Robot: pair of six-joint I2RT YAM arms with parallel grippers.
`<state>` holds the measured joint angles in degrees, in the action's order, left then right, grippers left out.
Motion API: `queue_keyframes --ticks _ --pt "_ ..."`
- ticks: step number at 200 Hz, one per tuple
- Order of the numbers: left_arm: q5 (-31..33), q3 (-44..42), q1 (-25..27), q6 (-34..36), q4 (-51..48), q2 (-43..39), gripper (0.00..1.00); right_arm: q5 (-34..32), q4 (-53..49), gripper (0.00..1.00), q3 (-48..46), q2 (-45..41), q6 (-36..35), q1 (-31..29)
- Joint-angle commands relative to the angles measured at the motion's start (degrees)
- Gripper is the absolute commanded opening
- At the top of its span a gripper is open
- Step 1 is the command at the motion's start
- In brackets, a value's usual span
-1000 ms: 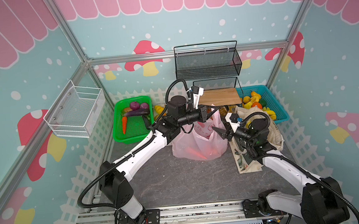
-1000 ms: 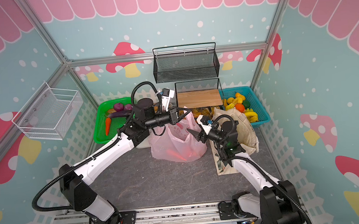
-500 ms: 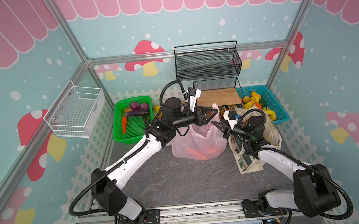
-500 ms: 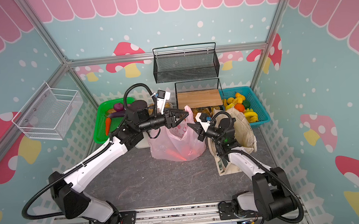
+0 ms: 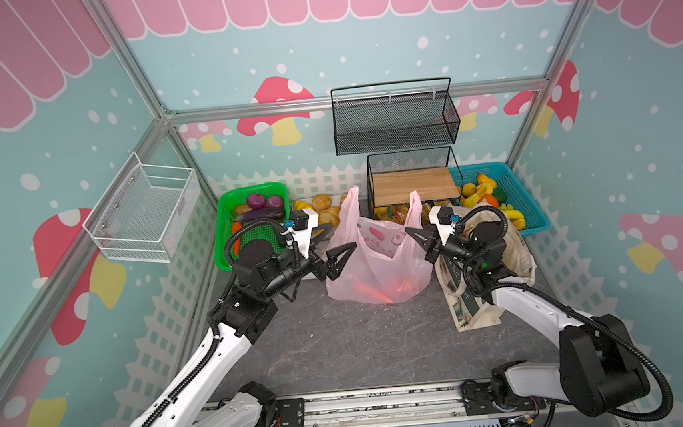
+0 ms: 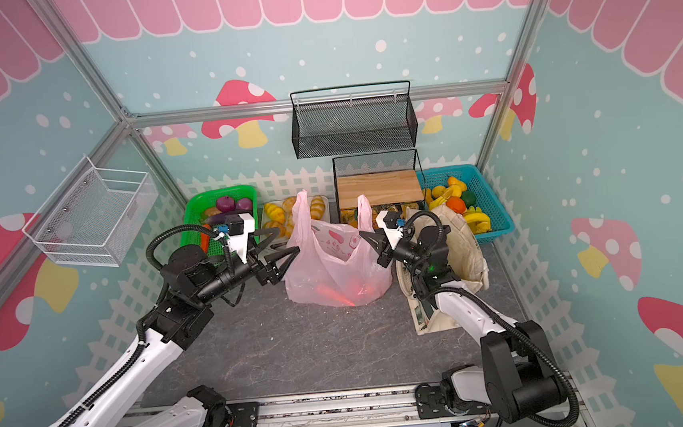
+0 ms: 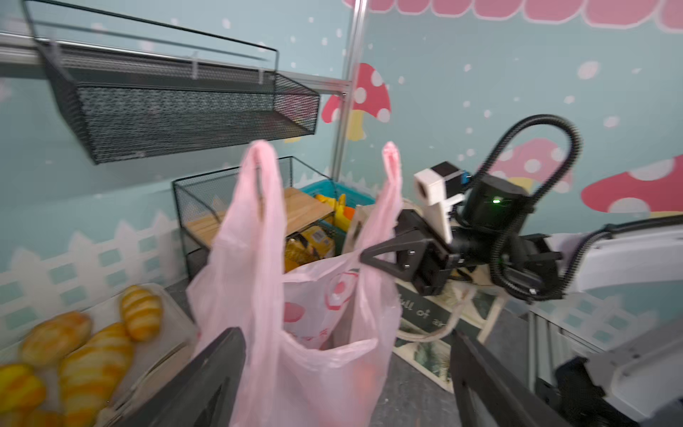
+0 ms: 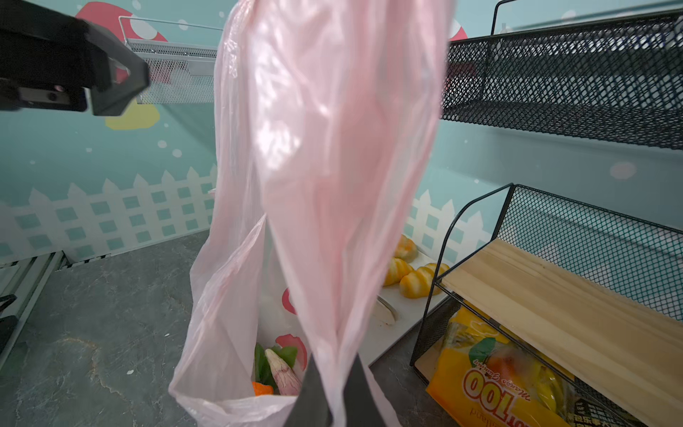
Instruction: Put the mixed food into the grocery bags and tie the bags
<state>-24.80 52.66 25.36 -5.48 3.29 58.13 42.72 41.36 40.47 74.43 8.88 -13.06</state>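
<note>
The right gripper [image 5: 411, 234] is closed. The right wrist view shows its fingers pinching the film of the pink bag [image 5: 377, 270] just below one handle, and both handles stand upright. The left gripper [image 5: 344, 259] is spread wide at the bag's 9 o'clock and holds nothing.

The bag sits on the grey table [image 5: 342, 348]. Both top views show only a red-orange glow through its film. The right wrist view looks inside at toy vegetables [image 8: 277, 369]: green leaves, a pale purple-streaked piece and something orange.

At the bag's 3 o'clock the canvas tote [image 5: 520, 250] slumps under the right arm. Only the left wrist view lets its dark panel [image 7: 421, 312] be read, white script "ull of".

At 1 o'clock the black mesh rack [image 5: 408, 161] has a wooden shelf [image 5: 414, 183]. Under it lies a yellow snack packet [image 8: 491, 388] printed "100" and "Mango", legible only from the right wrist.

At 10 o'clock the green basket [image 5: 252, 188] holds purple vegetables, an eggplant [image 5: 258, 215] and a carrot [image 6: 207, 239]. The blue basket [image 5: 529, 214] at 2 o'clock holds yellow and orange fruit. Striped bread rolls [image 5: 322, 202] lie at 11 o'clock.
</note>
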Motion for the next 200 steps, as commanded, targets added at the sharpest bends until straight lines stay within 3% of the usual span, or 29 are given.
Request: queue_keyframes --ticks 1,32,62,105,139,177,200 --pt "2.37 -0.67 -0.93 7.29 4.63 3.49 0.90 0.44 0.94 0.00 0.14 -0.12 0.44 0.37" --pt "0.62 1.84 -0.86 13.41 4.72 9.37 0.92 0.03 0.83 0.00 -0.04 -0.18 0.17 0.40" --pt "3.73 5.43 -0.89 18.98 4.38 14.06 0.92 0.44 0.59 0.00 0.05 -0.08 0.14 0.37" --pt "1.86 10.06 -1.00 22.82 5.35 19.27 0.86 0.17 -0.14 0.00 0.31 0.22 -0.53 0.39" --pt "-0.32 13.49 -1.08 25.19 2.91 22.34 0.71 0.28 -0.13 0.00 0.55 0.75 -0.62 0.40" --pt "-2.53 13.61 -1.08 27.38 2.23 22.83 0.46 -0.09 -0.76 0.00 0.64 0.53 -0.89 0.40" --pt "-5.88 14.68 -1.11 33.53 -1.86 22.63 0.29 -0.17 -1.17 0.00 1.06 0.40 0.01 0.41"
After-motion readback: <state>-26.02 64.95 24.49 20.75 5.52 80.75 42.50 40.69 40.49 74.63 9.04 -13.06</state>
